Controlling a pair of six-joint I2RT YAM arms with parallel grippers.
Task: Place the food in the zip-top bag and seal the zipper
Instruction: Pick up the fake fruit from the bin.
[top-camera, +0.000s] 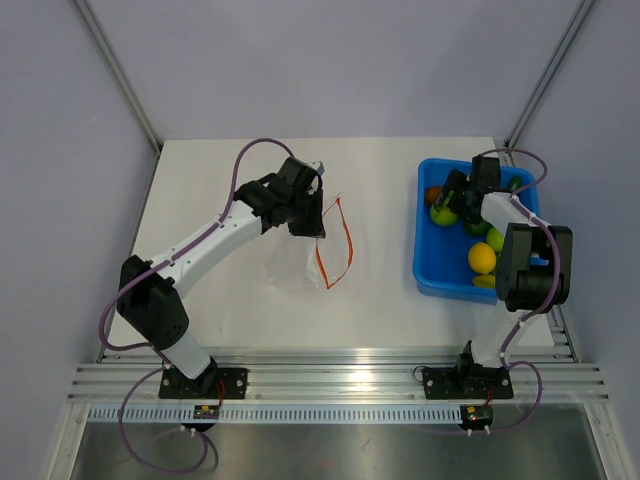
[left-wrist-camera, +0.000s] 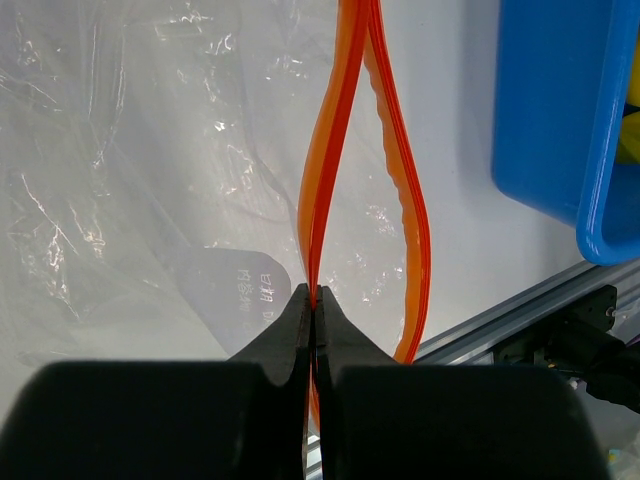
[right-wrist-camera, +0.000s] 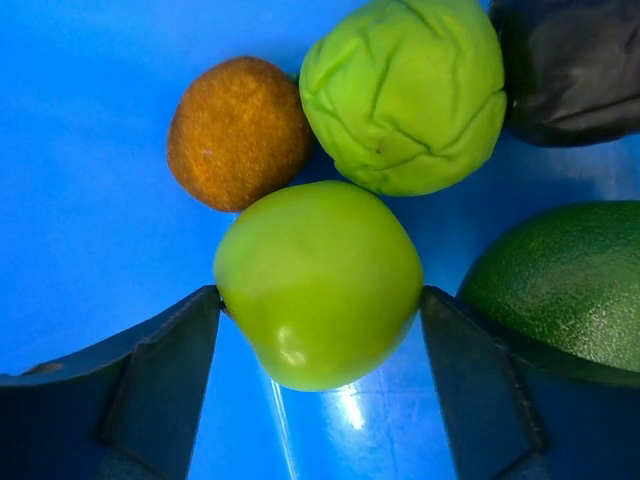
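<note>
Zip-top bag (top-camera: 300, 268) hangs by one zipper lip over the table (top-camera: 220, 170) in front of the left arm, with nothing inside it as far as its clear film shows in the left wrist view (left-wrist-camera: 150, 150). Its zipper (top-camera: 351, 245) is unsealed: the two red-orange lips bow apart into an open loop facing the blue tray (top-camera: 425, 272). The left gripper (top-camera: 310, 222) is closed on one lip only, which runs straight down into its pinched fingertips (left-wrist-camera: 315, 300), while the other lip (left-wrist-camera: 415, 230) curves free beside it, so the mouth is held open for loading. All the food is in the tray, well apart from the bag. The right gripper (top-camera: 445, 205) reaches down into the tray, and its wrist view shows the two fingers bracketing a green fruit (right-wrist-camera: 315, 285), their tips closing on its sides, so I judge it not yet gripped. Just beside that fruit sit an orange-brown ball (right-wrist-camera: 238, 132), a pale green wrinkled piece (right-wrist-camera: 403, 90), a dark green one (right-wrist-camera: 560, 285) and a dark piece (right-wrist-camera: 570, 65); a yellow fruit (top-camera: 482, 257) lies nearer the arm's base. So the task looks to be at its start: bag opened, first piece about to be grasped. Carrying the food across, dropping it in and pressing the zipper shut are all left to do.
</note>
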